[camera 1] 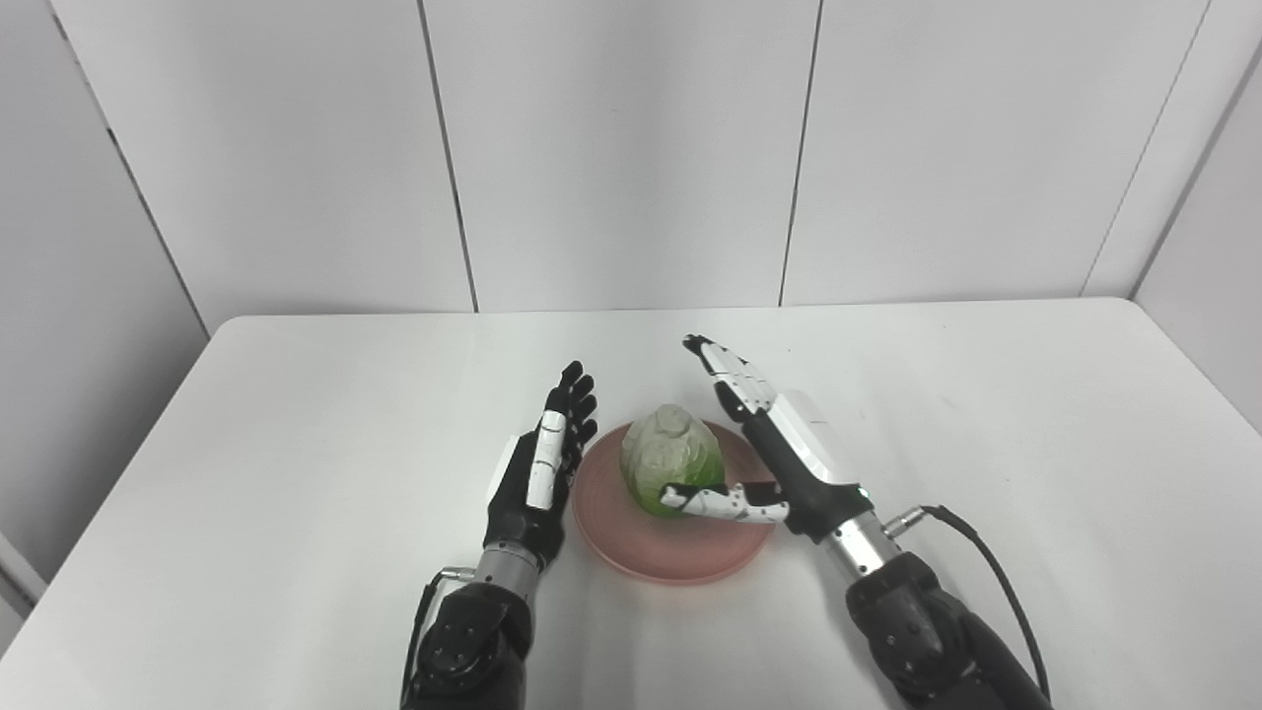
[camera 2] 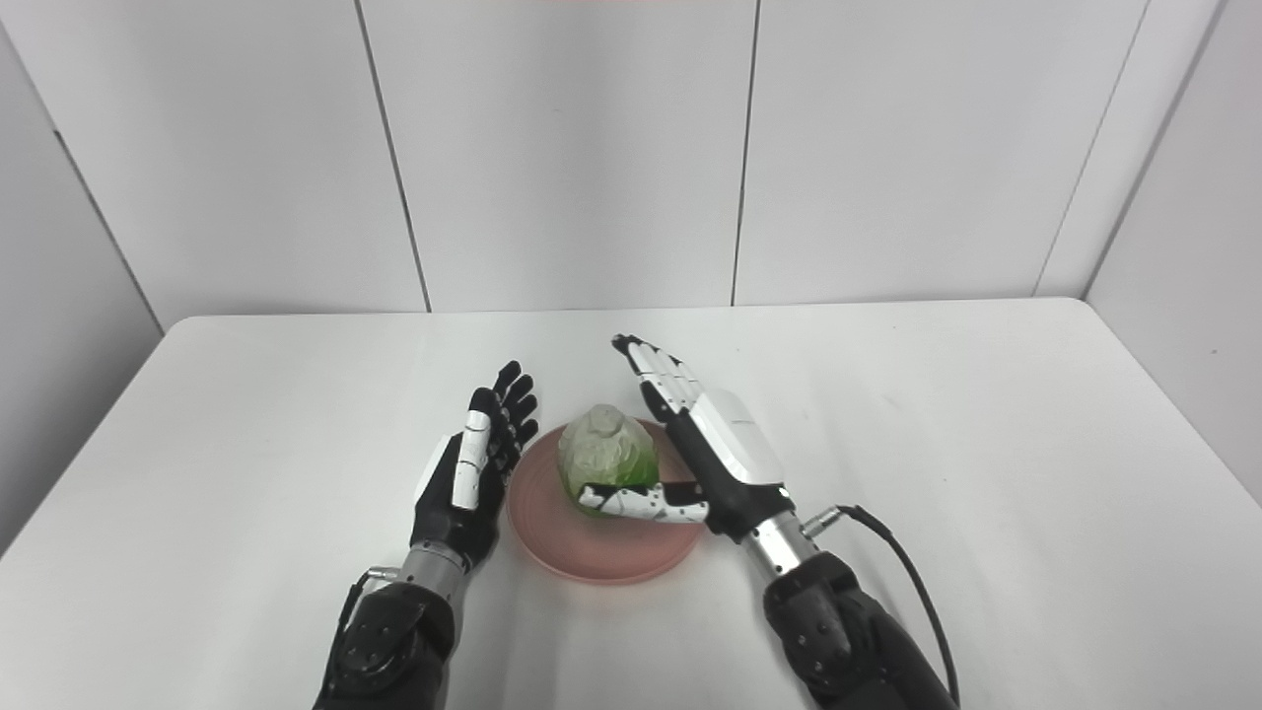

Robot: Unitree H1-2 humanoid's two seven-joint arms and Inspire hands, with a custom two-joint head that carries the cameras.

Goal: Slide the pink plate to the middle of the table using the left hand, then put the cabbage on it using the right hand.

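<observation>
The pink plate (camera 1: pixel 680 547) lies near the middle of the white table, toward the front. The cabbage (camera 1: pixel 672 461), pale on top and green below, sits on the plate. My right hand (camera 1: pixel 774 444) is open just right of the cabbage, fingers stretched away from me, thumb lying across the cabbage's front. My left hand (camera 1: pixel 540 473) is open and empty, held on edge just left of the plate's rim, fingers straight. The right eye view shows the same: plate (camera 2: pixel 601 552), cabbage (camera 2: pixel 606 456), right hand (camera 2: pixel 715 444), left hand (camera 2: pixel 471 473).
The white table (camera 1: pixel 296 444) ends at a grey panelled wall behind. A black cable (camera 1: pixel 986 572) loops from my right wrist over the table.
</observation>
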